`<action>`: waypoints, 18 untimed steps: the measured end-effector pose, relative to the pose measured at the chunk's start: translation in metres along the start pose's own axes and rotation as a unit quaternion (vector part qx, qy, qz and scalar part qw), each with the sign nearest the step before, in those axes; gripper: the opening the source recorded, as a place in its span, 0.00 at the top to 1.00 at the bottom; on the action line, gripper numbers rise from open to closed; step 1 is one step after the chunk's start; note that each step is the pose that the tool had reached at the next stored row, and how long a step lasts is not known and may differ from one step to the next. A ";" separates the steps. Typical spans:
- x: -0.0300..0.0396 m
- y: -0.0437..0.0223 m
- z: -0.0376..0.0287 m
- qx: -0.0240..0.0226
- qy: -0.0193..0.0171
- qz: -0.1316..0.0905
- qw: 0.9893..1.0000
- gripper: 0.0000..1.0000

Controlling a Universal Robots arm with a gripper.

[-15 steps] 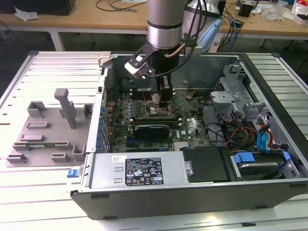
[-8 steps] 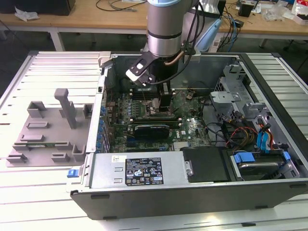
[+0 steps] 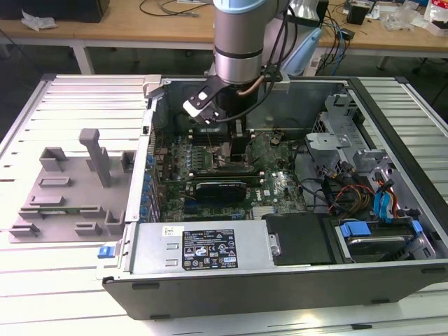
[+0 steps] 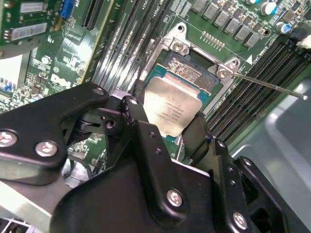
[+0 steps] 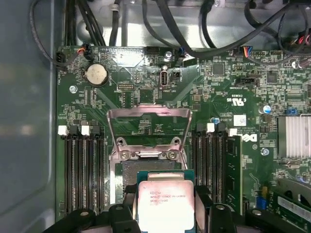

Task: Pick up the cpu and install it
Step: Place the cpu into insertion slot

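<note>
fingers [image 4: 138,119] clamped on the cpu [image 4: 170,109], holding it over the open socket [image 4: 201,73], bracket [image 5: 148,114] raised

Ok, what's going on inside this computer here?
A robot arm is down inside an open computer case. Its claw grips the cpu by two opposite edges, right over the socket, whose metal bracket is flipped open. The chip doesn't look seated yet.

Cluttered wooden bench [image 3: 105,26] behind — slatted white table [image 3: 49,280] beneath.
</note>
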State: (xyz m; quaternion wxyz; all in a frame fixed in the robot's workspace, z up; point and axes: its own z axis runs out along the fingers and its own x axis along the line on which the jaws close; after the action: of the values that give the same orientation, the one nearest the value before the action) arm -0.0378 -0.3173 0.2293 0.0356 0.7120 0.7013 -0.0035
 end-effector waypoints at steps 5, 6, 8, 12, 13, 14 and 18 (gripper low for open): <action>0.0041 -0.0004 0.0074 0.000 0.000 0.005 1.000 0.45; 0.0055 -0.0004 0.0078 0.000 0.000 0.005 1.000 0.45; 0.0071 -0.0005 0.0099 0.000 0.000 0.006 1.000 0.45; 0.0084 -0.0008 0.0157 0.000 0.000 0.006 1.000 0.45; 0.0086 -0.0009 0.0178 0.000 0.000 0.006 1.000 0.45; 0.0087 -0.0010 0.0188 0.000 0.000 0.006 1.000 0.45; 0.0090 -0.0019 0.0239 0.000 0.000 0.006 1.000 0.45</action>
State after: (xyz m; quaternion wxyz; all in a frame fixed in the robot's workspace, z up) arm -0.0384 -0.3096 0.2049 0.0356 0.7160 0.6972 -0.0038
